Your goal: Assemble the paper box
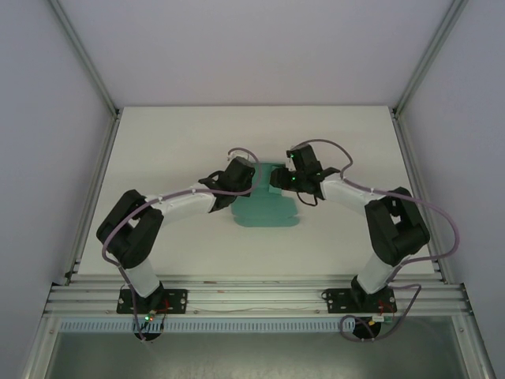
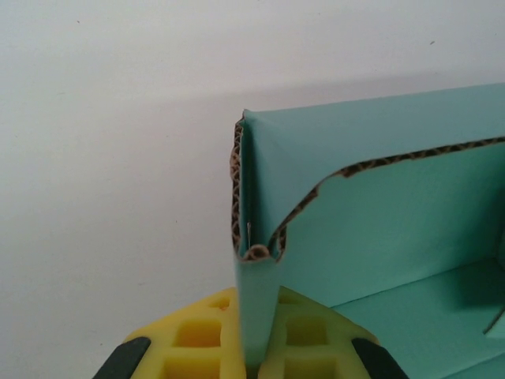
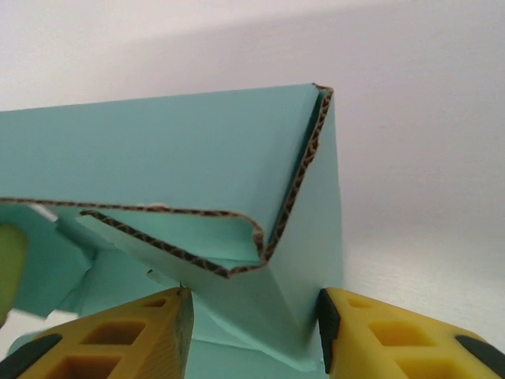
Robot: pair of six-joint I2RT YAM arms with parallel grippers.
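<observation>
The paper box (image 1: 268, 212) lies at the middle of the table (image 1: 158, 150), half formed; its flat flaps spread toward 6 o'clock, and its raised back wall stands at the 12 o'clock end between the two wrists. The left gripper (image 2: 258, 351) comes in from 9 o'clock with its jaws pressed together on the thin upright end panel at the wall's left corner. The right gripper (image 3: 252, 335) reaches from 3 o'clock, its jaws part-way apart around the doubled, folded corner on the other side, still closing and not yet gripping the card.

The step in hand seems to be folding the side walls up and tucking the corner tabs. To do it well, both corners should turn inward evenly along their creases, with the left pinch low and steady so the wall stays square; a hard squeeze would crush the corrugated edge. The curled tab inside each corner may catch rather than slide home.

Nearby, purple cables (image 1: 237, 150) loop just above the wall at 12 o'clock and could snag; the loose front flaps at 6 o'clock lie unfolded, free to shift.
</observation>
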